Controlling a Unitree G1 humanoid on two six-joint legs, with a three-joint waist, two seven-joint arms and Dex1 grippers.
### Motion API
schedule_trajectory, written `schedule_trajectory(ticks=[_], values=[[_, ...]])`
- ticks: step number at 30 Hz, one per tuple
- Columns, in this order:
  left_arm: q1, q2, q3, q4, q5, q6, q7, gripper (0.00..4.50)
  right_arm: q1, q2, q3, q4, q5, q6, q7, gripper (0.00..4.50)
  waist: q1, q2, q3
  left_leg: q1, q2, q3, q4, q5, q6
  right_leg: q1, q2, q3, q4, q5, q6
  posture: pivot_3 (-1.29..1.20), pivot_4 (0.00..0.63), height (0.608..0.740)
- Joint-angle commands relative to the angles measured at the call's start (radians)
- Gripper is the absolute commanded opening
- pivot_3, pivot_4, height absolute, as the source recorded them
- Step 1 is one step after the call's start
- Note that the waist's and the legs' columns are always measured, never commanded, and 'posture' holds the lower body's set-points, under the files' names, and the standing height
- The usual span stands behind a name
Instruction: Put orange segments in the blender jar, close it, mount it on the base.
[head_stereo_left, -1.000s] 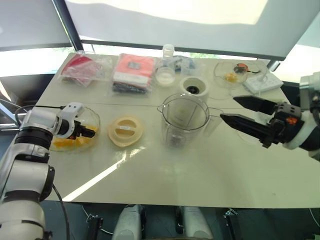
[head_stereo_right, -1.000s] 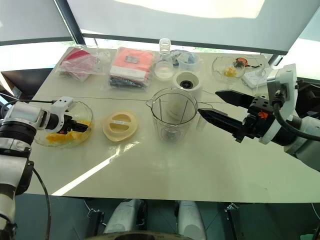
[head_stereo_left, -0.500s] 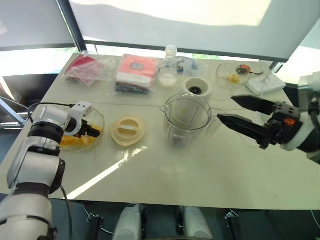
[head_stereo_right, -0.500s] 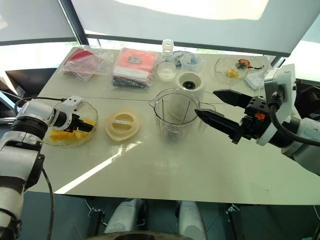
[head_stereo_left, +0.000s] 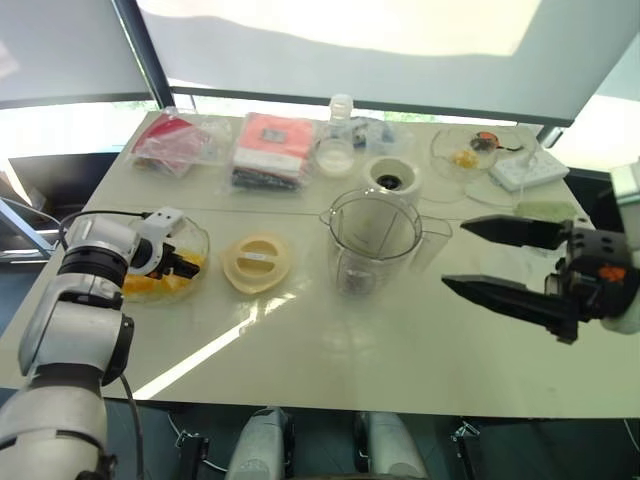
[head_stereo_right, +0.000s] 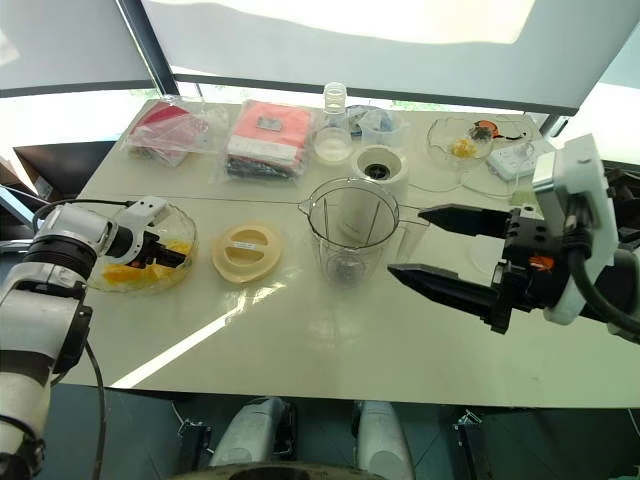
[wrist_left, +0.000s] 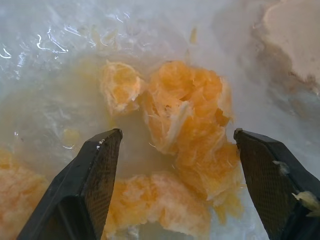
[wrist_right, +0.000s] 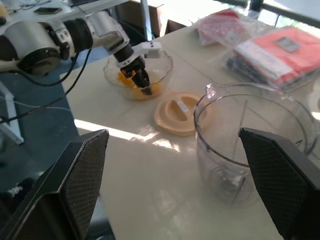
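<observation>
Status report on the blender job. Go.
Left gripper open, down in glass bowl over orange segments. Right gripper open, empty, beside blender jar. Jar empty, lid off.

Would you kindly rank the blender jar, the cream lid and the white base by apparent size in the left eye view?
1. Blender jar, clearly largest.
2. Cream lid.
3. White base, smallest as seen, though it stands farther from the camera, so its gap to the lid is unsure.

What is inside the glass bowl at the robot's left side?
The bowl holds orange segments, with the open left gripper over them. The gripper covers part of the bowl's bottom.
</observation>
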Motion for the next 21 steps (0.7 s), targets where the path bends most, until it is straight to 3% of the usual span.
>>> schedule_trajectory(ticks=[1, 4, 6, 12, 13, 21], values=[[0.033, -0.026, -0.014, 0.004, 0.009, 0.016, -0.038, 3.75, -0.017, -0.012, -0.003, -0.006, -0.011, -0.024, 0.015, 4.39, 0.0, 0.0, 0.0, 0.0, 0.0, 0.0, 0.0, 0.0, 0.0, 0.0, 0.0, 0.0, 0.0, 0.0, 0.0, 0.0, 0.15, 0.74], [0.044, -0.034, -0.013, 0.0, 0.016, 0.014, -0.04, 3.75, -0.022, -0.007, 0.033, -0.012, -0.048, -0.038, 0.024, 4.39, 0.001, 0.0, 0.0, 0.0, -0.001, 0.0, 0.0, 0.0, 0.0, 0.0, -0.002, 0.0, 0.0, 0.0, 0.0, 0.0, 0.15, 0.74], [0.047, -0.038, -0.011, 0.0, 0.02, 0.011, -0.04, 3.22, -0.027, -0.006, 0.048, -0.01, -0.064, -0.044, 0.03, 4.5, 0.001, 0.001, 0.0, 0.0, -0.001, 0.0, 0.0, 0.0, 0.001, 0.0, -0.003, 0.0, 0.0, 0.0, 0.0, 0.0, 0.15, 0.74], [0.055, -0.046, -0.001, 0.02, 0.029, -0.003, -0.034, 0.24, -0.051, -0.002, 0.089, -0.005, -0.099, -0.061, 0.041, 4.5, 0.0, 0.001, -0.001, 0.0, -0.002, 0.0, 0.0, -0.001, 0.001, 0.0, -0.005, 0.0, 0.0, 0.0, 0.0, 0.0, 0.15, 0.74], [0.057, -0.046, 0.0, 0.022, 0.03, -0.006, -0.033, 0.05, -0.054, -0.001, 0.095, -0.005, -0.103, -0.064, 0.042, 4.5, 0.0, 0.001, -0.001, 0.0, -0.002, 0.0, 0.0, -0.001, 0.001, 0.0, -0.005, 0.0, 0.0, 0.0, 0.0, 0.0, 0.15, 0.74], [0.024, -0.007, 0.031, 0.036, 0.032, -0.021, -0.008, 0.05, -0.072, -0.009, 0.113, -0.001, -0.119, -0.07, 0.06, 4.5, -0.002, 0.002, -0.001, 0.0, -0.002, 0.0, 0.0, -0.001, 0.001, 0.0, -0.005, 0.0, 0.0, 0.0, 0.0, 0.0, 0.15, 0.74]])
